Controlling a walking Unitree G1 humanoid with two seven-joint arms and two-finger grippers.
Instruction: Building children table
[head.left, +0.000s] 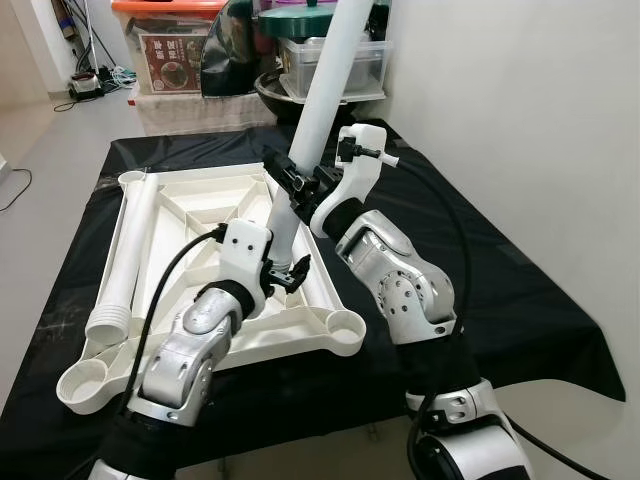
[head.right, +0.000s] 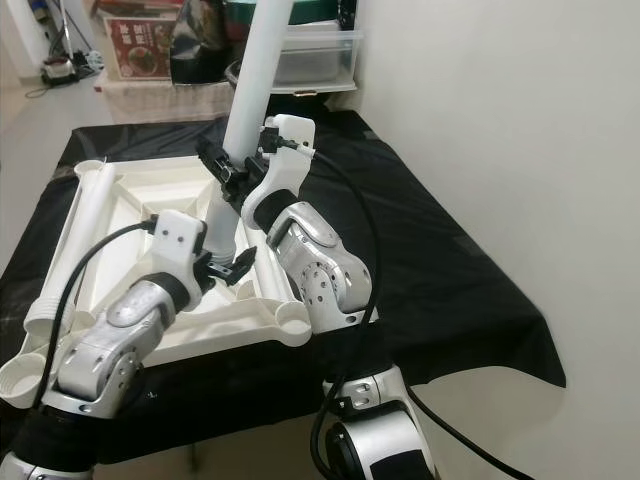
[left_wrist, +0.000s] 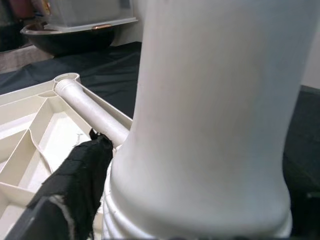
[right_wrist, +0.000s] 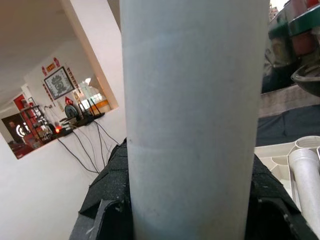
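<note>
From where I'm driving this, the white tabletop (head.left: 235, 210) is lying upside down on a black cloth (head.left: 480, 270) that covers the work surface, ribs facing up, with round leg sockets at the corners. The socket at about 5 o'clock of the tabletop (head.left: 343, 332) and the one at 7 o'clock (head.left: 85, 383) are both open cups.

Both arms are on one white table leg (head.left: 320, 100), which stands tilted, its top leaning toward 1 o'clock out of the head view. The right gripper (head.left: 300, 183) is clamped around the leg partway up — in the right wrist view the black fingers (right_wrist: 107, 195) hug the tube on both sides. The left gripper (head.left: 283, 270) is lower down, at the flared, ribbed foot of the leg, near the tabletop's 3 o'clock edge. In the left wrist view one padded finger (left_wrist: 80, 175) presses against that ribbed end, so I'd call it pinching the leg too.

A second leg (head.left: 130, 260) lies flat along the tabletop's 9 o'clock edge, ribbed end toward me.

Past the cloth at 12 o'clock there's household clutter — a clear storage bin (head.left: 345, 65) and a dark bowl (head.left: 290, 95) under it.
</note>
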